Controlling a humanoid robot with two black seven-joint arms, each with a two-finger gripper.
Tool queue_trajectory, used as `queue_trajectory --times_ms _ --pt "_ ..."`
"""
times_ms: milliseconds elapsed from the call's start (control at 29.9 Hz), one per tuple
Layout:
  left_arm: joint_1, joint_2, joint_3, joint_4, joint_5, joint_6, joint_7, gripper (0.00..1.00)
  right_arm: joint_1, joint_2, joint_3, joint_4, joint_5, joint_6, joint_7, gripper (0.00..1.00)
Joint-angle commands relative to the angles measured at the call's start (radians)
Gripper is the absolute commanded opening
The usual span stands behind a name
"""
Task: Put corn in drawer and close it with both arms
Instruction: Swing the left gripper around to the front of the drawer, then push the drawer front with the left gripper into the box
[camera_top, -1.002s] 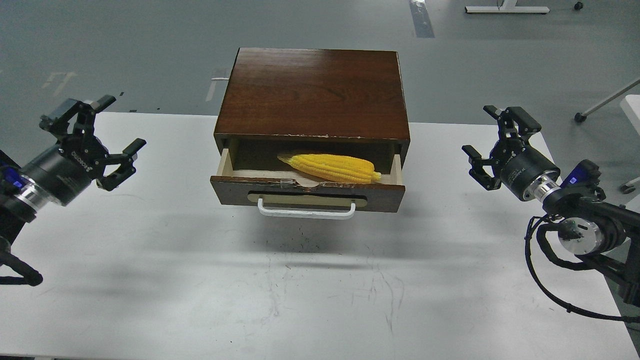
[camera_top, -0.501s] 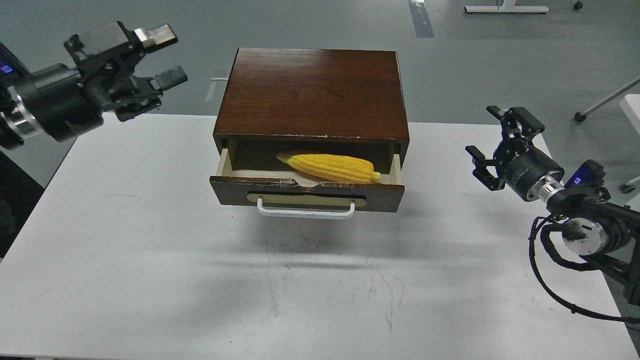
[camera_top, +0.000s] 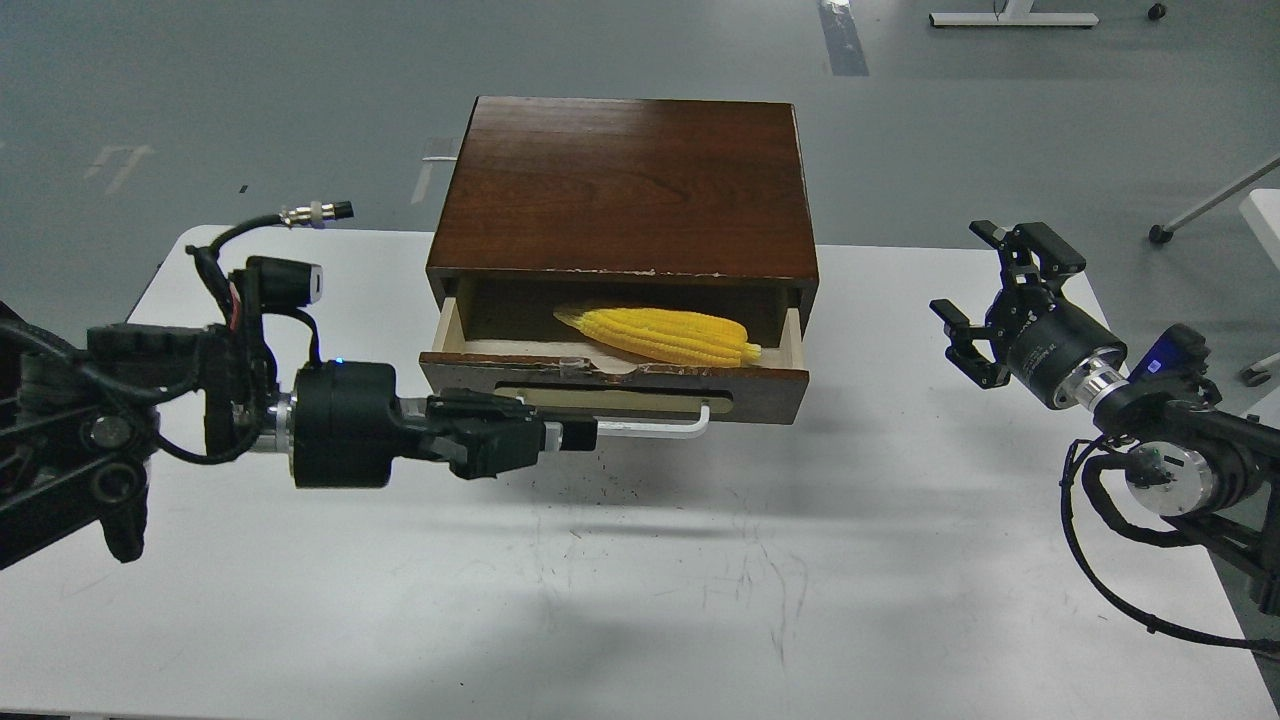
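The yellow corn (camera_top: 660, 335) lies inside the open drawer (camera_top: 760, 382), which is pulled a little way out of the dark wooden cabinet (camera_top: 625, 180). My left gripper (camera_top: 575, 435) points right, level with the drawer front, and covers the left end of the white handle (camera_top: 655, 428). It is seen side-on, so its two fingers cannot be told apart. My right gripper (camera_top: 975, 300) is open and empty, held above the table to the right of the cabinet.
The white table (camera_top: 640, 590) carries the cabinet at its back middle. Black cables (camera_top: 1100, 580) hang from my right arm near the table's right edge. Grey floor lies beyond the table.
My left arm swung in from the left to the drawer front, its gripper now at the handle's left end. The right gripper, the corn and the drawer stayed put.
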Motion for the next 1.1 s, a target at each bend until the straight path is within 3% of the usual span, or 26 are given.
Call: queue_trajectory --times_ms 0,368,568,1069 --pt "0.031 -0.025 0.053 0.001 0.079 0.000 0.000 0.00 -0.011 -0.002 -0.001 0.000 0.000 0.000 0.000 0.96" --pt "0.183 -0.143 0.041 0.111 0.037 0.068 0.000 0.00 -0.020 -0.001 -0.002 0.000 0.000 0.000 0.000 0.96" --pt "0.186 -0.174 0.038 0.189 -0.169 0.108 0.000 0.00 -0.022 -0.002 -0.002 0.000 0.000 0.000 0.000 0.96" --pt "0.193 -0.231 0.005 0.286 -0.201 0.137 0.000 0.00 -0.026 -0.001 -0.002 0.000 -0.002 0.000 0.000 0.96"
